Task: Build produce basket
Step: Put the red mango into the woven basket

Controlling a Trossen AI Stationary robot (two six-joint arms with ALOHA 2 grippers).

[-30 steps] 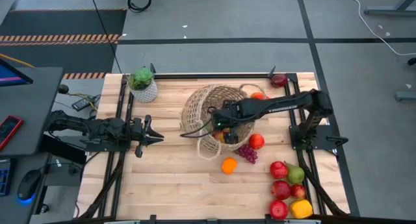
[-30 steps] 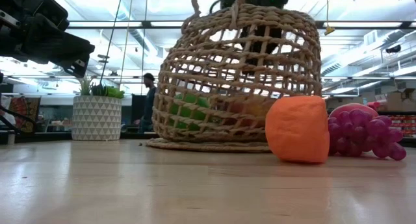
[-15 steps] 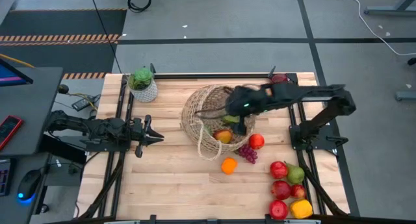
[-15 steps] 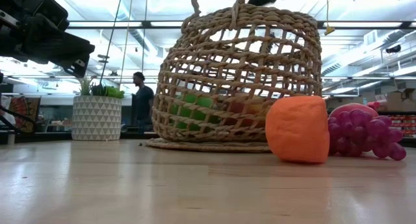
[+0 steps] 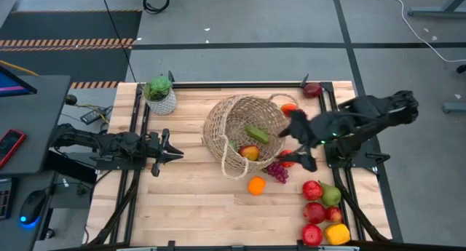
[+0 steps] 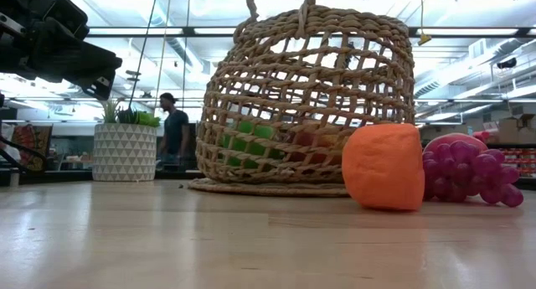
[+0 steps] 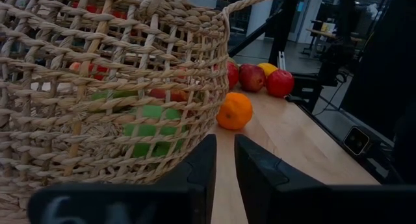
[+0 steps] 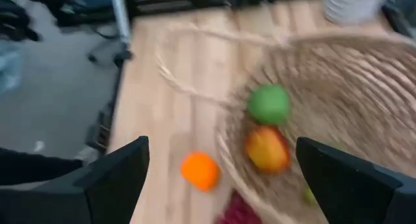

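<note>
Right gripper [image 5: 297, 138] motion-blurred in high view; basket [image 6: 308, 100] weave half-hides its produce (low view); purple grapes [image 6: 477, 176] cropped at edge.

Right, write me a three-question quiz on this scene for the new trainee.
1. True or false: the orange lies inside the basket.
2. Which gripper is nearer the grapes? A) left gripper B) right gripper
3. Fill in: the right gripper's fingers are spread ____ and hold nothing.

Key: 1 false, it sits on the table beside the basket. 2 B. 3 open.
</note>
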